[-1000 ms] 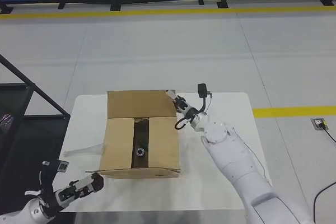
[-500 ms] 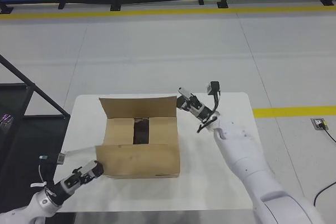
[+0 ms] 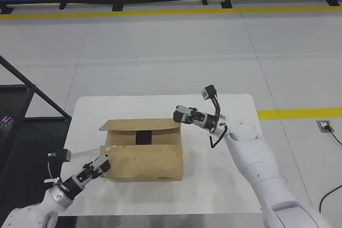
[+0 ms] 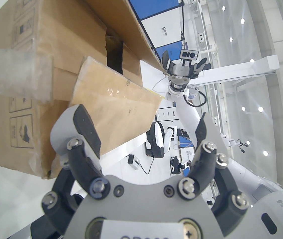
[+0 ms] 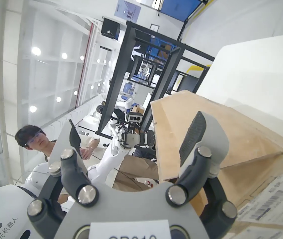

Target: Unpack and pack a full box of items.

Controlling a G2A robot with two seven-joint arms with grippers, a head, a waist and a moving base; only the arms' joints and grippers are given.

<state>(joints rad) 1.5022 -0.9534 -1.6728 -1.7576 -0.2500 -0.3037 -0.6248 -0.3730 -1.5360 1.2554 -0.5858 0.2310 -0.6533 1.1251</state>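
A white rectangular table (image 3: 216,182) carried a brown cardboard box (image 3: 142,162) at its middle, its flaps partly raised. The right gripper (image 3: 176,113) sat at the box's far right corner, fingers spread around the far flap's edge. The left gripper (image 3: 104,165) sat at the near left corner, fingers apart by the near flap.

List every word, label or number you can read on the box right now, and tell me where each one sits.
Cardboard box, side wall: printed handling-symbol panels, pictograms only; any wording in them is too small to read.
Cardboard box, another face, seen in the right wrist view: white shipping label with a barcode and fine print, too small to read.
Nothing on the box is clear enough to quote.
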